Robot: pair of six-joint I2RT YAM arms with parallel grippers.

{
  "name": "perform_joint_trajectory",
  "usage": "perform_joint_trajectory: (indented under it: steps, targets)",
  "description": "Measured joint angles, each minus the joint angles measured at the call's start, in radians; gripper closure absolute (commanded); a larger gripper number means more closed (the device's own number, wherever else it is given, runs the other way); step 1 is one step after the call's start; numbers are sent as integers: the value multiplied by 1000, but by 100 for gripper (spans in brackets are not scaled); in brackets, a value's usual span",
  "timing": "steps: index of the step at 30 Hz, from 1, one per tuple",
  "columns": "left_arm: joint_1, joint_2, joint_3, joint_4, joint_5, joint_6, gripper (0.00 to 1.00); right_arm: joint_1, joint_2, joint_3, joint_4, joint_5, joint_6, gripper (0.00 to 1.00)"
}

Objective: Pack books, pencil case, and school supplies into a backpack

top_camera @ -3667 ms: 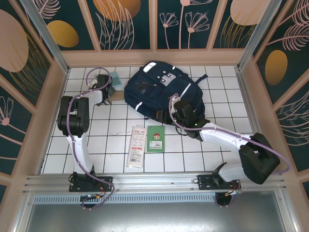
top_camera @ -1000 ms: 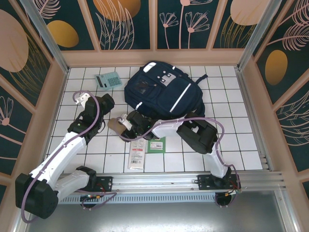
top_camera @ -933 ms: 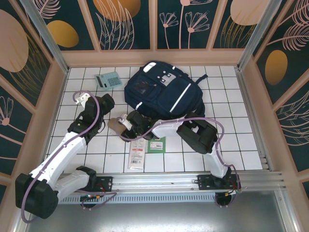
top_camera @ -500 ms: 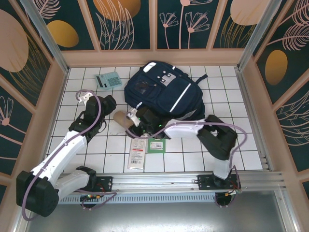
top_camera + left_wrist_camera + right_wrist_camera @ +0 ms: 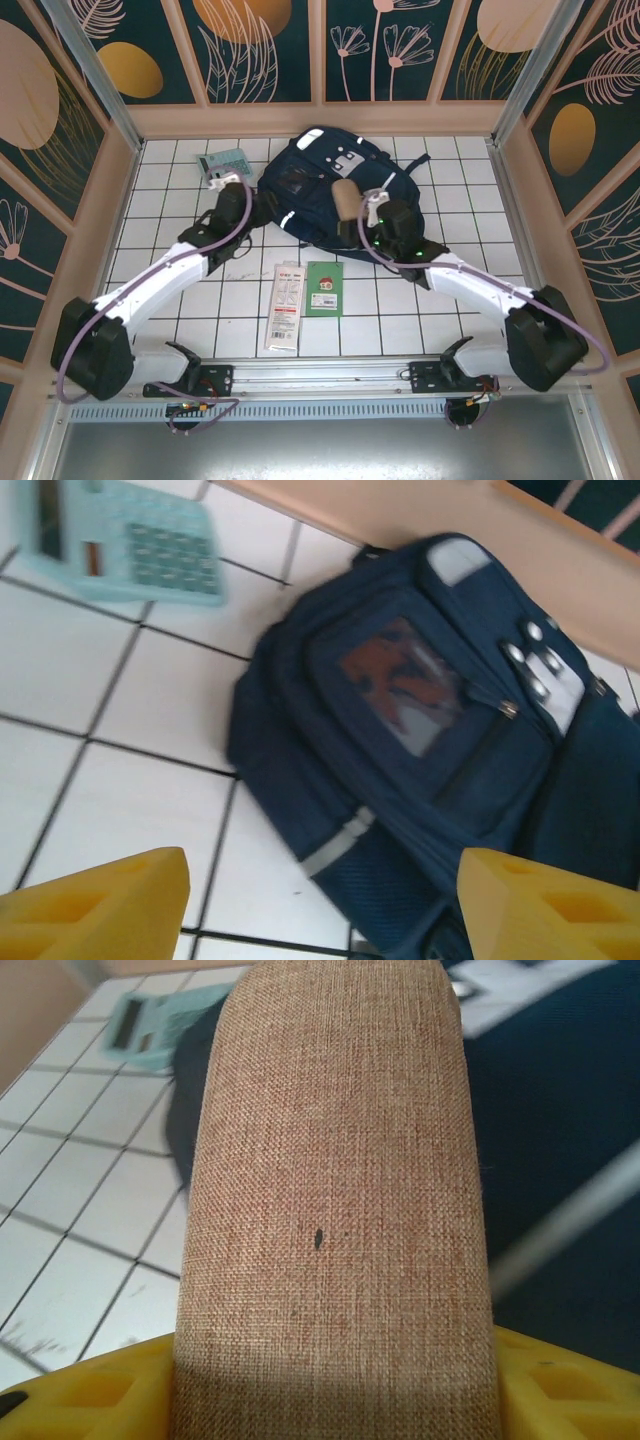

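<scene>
The right gripper (image 5: 330,1390) pinched the tan pencil case (image 5: 330,1160) between its yellow fingers, with the backpack (image 5: 420,710) beneath it. The left gripper (image 5: 320,905) stood spread and empty, the backpack just ahead of it and the teal calculator (image 5: 130,540) ahead-left. Print on the white-and-red pack (image 5: 283,305) was too small to read.

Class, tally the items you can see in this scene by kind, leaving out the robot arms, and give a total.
navy backpack: 1
tan pencil case: 1
teal calculator: 1
small green book: 1
long white-and-red pack: 1
Total: 5
</scene>
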Motion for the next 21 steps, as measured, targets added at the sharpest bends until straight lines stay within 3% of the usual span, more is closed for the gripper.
perform_joint_trajectory:
  steps: [12,21]
  targets:
    - [-272,459,362,66,19,226,39,-300,-302,-166,-182,109,187,57]
    - [-394,708,571,69,180,394,39,-415,-367,-200,-258,132,255,57]
